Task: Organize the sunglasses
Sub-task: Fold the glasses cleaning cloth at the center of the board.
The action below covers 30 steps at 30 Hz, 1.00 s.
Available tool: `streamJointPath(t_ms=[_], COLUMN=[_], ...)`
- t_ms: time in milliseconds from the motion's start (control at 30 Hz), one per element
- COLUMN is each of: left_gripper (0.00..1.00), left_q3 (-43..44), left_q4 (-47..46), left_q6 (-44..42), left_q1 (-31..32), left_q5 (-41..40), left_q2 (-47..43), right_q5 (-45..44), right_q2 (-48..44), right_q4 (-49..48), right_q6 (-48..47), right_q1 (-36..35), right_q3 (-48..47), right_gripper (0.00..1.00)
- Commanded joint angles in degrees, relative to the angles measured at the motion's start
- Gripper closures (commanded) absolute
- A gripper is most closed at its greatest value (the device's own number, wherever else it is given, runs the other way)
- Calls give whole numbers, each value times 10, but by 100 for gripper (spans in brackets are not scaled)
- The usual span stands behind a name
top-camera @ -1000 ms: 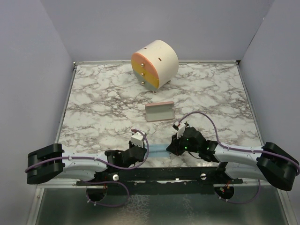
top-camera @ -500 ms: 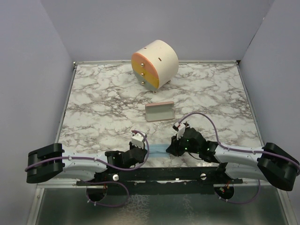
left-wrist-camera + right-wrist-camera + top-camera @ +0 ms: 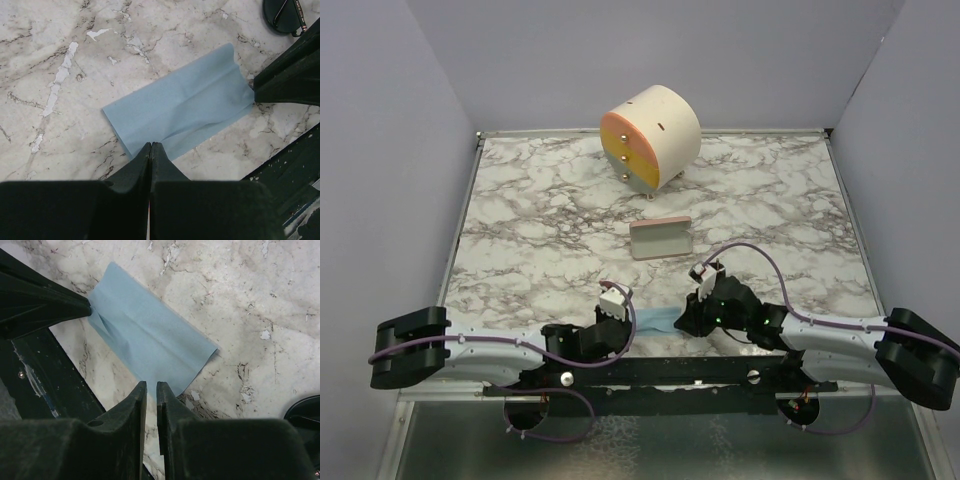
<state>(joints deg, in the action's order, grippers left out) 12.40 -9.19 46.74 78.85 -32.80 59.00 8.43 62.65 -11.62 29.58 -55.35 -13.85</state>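
Two grippers are down at the near middle of the marble table [image 3: 540,230], one at each end of a light blue cloth [image 3: 180,105] that lies flat as a long rectangle. Your left gripper [image 3: 151,146] has its fingers pressed tight together, tips right on the cloth's near edge by its left end. The cloth is creased where they meet it, but you cannot tell whether any of it is pinched. Your right gripper [image 3: 151,386] shows a narrow slit between its fingers, tips at the edge of the cloth's right end; whether cloth sits in that slit cannot be told. The sunglasses [image 3: 284,16] lie on the table right of the cloth, close beside the right gripper and apart from the cloth. Only part of a dark lens and thin frame shows, and the right arm hides them from above. Farther off, near the table's middle, a pink case [image 3: 659,240] lies by itself. At the far edge stands a round cream drawer box [image 3: 650,137] with an orange front.
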Motion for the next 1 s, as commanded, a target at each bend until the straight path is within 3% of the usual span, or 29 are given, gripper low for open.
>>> streamJointPath(t_ms=[0, 367, 633, 967], left_gripper=[98, 88, 86, 84], left_q3=[-1, 18, 26, 56], left_q4=[32, 87, 74, 118], left_q6=[15, 20, 14, -4], left_q1=[10, 16, 17, 20], left_q5=[-32, -58, -60, -53], left_q2=[-17, -25, -7, -62], right_q5=[-2, -2, -3, -6], right_q2=[-10, 4, 6, 4], right_q4=[-3, -7, -8, -8], right_q6=[6, 4, 3, 3], right_q1=[-6, -9, -11, -12], right_q3=[7, 3, 2, 3], right_gripper=[85, 85, 85, 85])
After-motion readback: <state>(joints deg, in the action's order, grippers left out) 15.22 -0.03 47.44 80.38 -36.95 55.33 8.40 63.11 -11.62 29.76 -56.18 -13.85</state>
